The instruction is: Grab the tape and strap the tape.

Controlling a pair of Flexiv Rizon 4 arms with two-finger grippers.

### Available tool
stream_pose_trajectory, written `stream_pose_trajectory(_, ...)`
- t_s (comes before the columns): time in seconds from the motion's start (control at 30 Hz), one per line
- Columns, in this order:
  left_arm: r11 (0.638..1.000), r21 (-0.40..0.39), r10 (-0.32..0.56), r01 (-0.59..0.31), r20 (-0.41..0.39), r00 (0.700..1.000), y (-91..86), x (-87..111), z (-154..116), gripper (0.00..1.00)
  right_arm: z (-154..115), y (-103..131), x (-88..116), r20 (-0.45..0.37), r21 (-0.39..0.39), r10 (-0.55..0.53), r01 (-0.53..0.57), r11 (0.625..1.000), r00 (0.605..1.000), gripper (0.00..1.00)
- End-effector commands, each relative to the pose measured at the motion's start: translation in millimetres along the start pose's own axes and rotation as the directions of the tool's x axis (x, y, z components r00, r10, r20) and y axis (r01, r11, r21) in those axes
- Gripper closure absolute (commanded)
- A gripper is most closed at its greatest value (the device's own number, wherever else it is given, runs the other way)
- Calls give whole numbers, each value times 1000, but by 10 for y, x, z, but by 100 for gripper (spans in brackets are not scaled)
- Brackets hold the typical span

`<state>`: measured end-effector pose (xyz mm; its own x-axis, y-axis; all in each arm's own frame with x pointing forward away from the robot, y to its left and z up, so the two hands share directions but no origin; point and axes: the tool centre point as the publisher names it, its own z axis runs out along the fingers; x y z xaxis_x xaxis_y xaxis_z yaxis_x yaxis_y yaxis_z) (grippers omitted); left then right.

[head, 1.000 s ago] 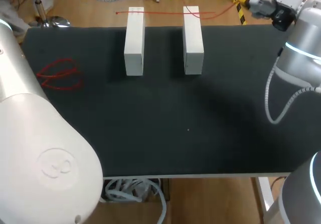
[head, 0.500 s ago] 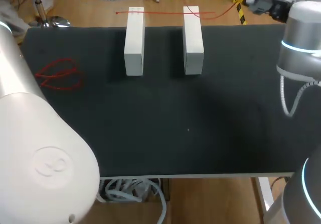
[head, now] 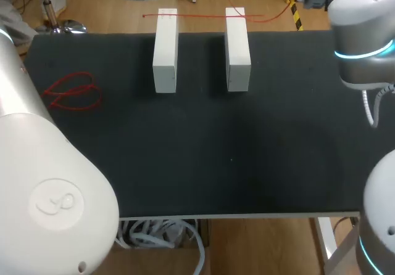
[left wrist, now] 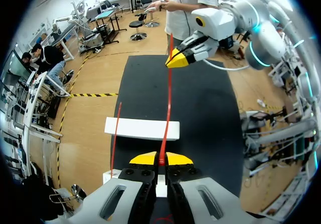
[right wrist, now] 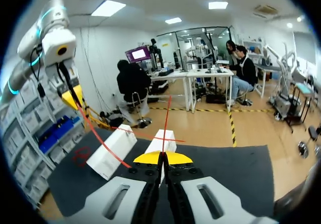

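Observation:
A thin red tape runs taut from my left gripper, which is shut on it, out to my right gripper above the black table. In the right wrist view my right gripper is shut on the red tape, which slants up to my left gripper. The head view shows a red tape lying across the far ends of two white blocks. Only my right gripper appears in the head view.
A loose red loop of tape lies on the black table near its left side. My left arm's shell fills the near left corner. My right arm stands over the table's far right.
My right arm has swung up and to the right in the head view, and its wrist is still partly in the frame. The blocks and the red loop have not moved.

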<state>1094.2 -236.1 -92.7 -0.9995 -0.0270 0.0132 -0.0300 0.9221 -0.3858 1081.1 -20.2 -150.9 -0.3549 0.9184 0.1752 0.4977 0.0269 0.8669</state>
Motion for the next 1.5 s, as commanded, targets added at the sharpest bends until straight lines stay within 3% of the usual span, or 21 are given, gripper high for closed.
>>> stream_pose_trajectory(0.03,1000,-4,-2,2,-1,1000,-9,0,-5,100,-26,41,41,97,293,-38,8,956,995,100)
stream_pose_trajectory(0.07,1000,-4,-2,2,-1,1000,-9,0,-5,100,-28,50,48,58,286,21,-37,957,998,100)
stream_pose_trajectory(0.2,1000,-4,-2,2,-1,1000,-9,0,-5,100,2,54,11,85,269,173,-190,944,981,100)
stream_pose_trajectory(0.77,1000,-4,-2,2,-1,1000,-9,0,-5,100,2,54,11,85,269,173,-190,944,981,100)
stream_pose_trajectory(0.9,1000,-4,-2,2,-1,1000,-9,0,-5,100,6,95,125,36,270,-4,-6,963,999,100)
stream_pose_trajectory(1.07,1000,-4,-2,2,-1,1000,-9,0,-5,100,76,163,74,93,283,-142,110,953,986,100)
stream_pose_trajectory(1.17,1000,-4,-2,2,-1,1000,-9,0,-5,100,99,158,46,144,333,-242,183,925,960,100)
stream_pose_trajectory(1.3,1000,-4,-2,2,-1,1000,-9,0,-5,100,82,120,61,141,382,-355,280,880,924,100)
stream_pose_trajectory(1.33,1000,-4,-2,2,-1,1000,-9,0,-5,100,78,108,66,148,446,-392,293,846,908,100)
stream_pose_trajectory(1.4,1000,-4,-2,2,-1,1000,-9,0,-5,100,71,81,70,136,424,-377,290,858,916,100)
stream_pose_trajectory(1.5,1000,-4,-2,2,-1,1000,-9,0,-5,100,55,77,68,156,454,-424,317,833,892,100)
